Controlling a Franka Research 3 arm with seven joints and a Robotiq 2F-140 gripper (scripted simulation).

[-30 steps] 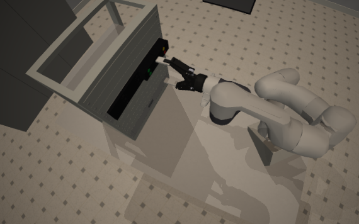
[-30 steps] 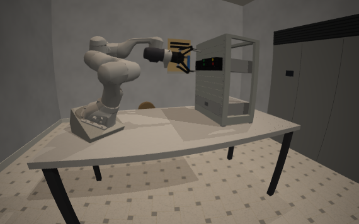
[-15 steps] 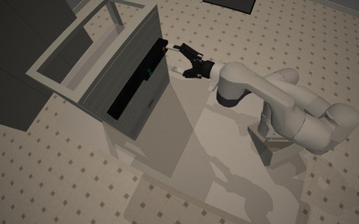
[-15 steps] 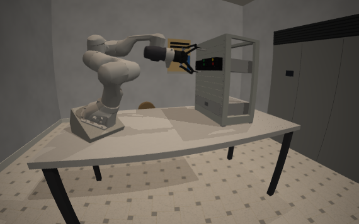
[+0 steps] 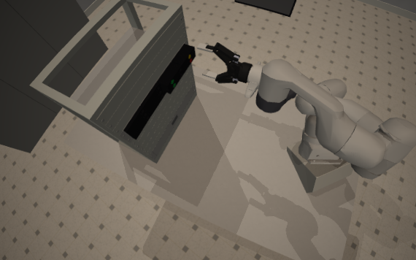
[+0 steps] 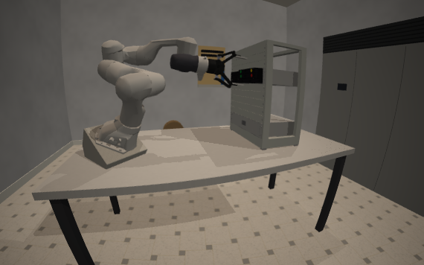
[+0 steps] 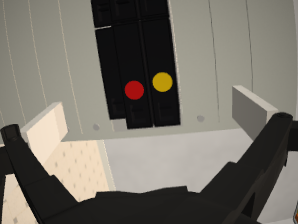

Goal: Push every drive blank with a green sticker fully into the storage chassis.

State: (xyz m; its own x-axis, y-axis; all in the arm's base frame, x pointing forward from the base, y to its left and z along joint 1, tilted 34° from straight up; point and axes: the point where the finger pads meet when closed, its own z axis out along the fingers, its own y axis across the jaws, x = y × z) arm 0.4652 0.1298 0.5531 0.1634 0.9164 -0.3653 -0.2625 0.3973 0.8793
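The grey rack (image 5: pixel 50 69) (image 6: pixel 263 112) (image 7: pixel 53 43) stands on the table (image 6: pixel 200 167). The black storage chassis (image 5: pixel 149 109) (image 6: pixel 257 75) (image 7: pixel 127 16) sits across its front. Two blanks with green stickers (image 5: pixel 173 83) (image 6: pixel 241 73) sit near the chassis middle. A blank with a yellow sticker (image 5: pixel 190 56) (image 6: pixel 251 70) (image 7: pixel 162 82) and one with a red sticker (image 5: pixel 191 60) (image 6: pixel 251 75) (image 7: pixel 135 90) sit near its end. My gripper (image 5: pixel 203 61) (image 6: pixel 238 71) (image 7: pixel 147 109) is open and empty. It hangs a short way in front of the red and yellow blanks, touching nothing. I cannot tell how far any blank stands out.
The robot base (image 5: pixel 320 164) (image 6: pixel 107 145) is bolted to the table, opposite the rack. Dark cabinets (image 5: pixel 10 73) (image 6: pixel 386 112) stand behind the rack, off the table. A poster (image 6: pixel 207 80) hangs on the far wall. The table's front edge (image 6: pixel 185 186) curves.
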